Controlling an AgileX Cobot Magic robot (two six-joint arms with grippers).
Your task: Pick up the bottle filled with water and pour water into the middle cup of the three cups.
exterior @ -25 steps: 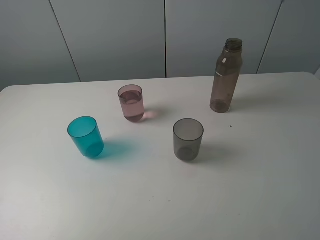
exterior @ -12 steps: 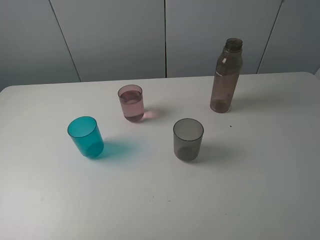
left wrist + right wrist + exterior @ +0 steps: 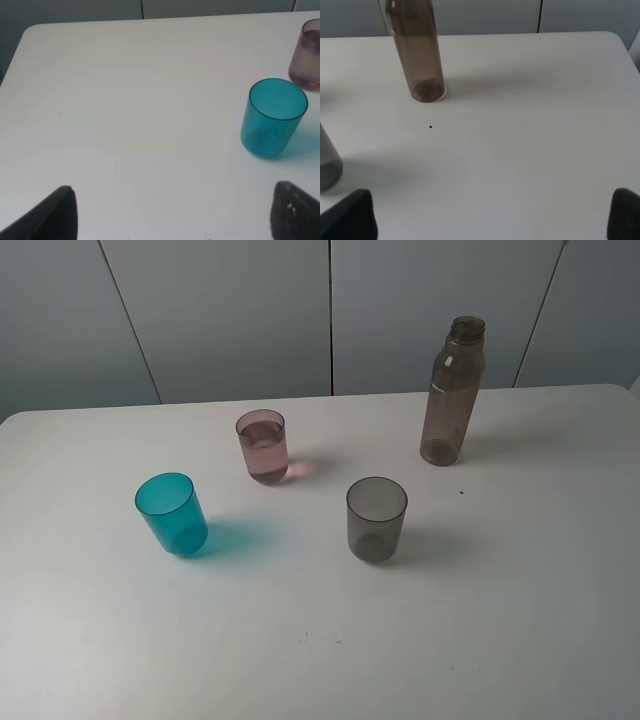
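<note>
- Right gripper (image 3: 492,220): jaws spread wide, the two dark fingertips at the edges of the right wrist view, nothing between them; held well up and back over bare table, apparently so the bottle stays in plain sight ahead.
- Left gripper (image 3: 172,215): fingertips likewise wide apart, holding nothing; parked on its own side, seemingly out of the pouring path.
- Bottle (image 3: 417,50): upright, uncapped, ahead of the right gripper and towards its inner side, well apart from it. Smoky walls; a water level cannot be made out.
- Grey cup (image 3: 327,165): nearest item to the right gripper, off to its inner side, between it and the other cups. Looks empty from above.
- Middle cup (image 3: 262,446): pink, upright, beyond the grey cup from the right gripper, well apart from the bottle. It holds clear liquid, roughly two-thirds up, so the pour looks done, judging by the level.
- Teal cup (image 3: 272,119): just ahead of the left gripper, towards its inner side; appears empty.
- Table (image 3: 500,640): white, carrying all four vessels, none touching.
</note>
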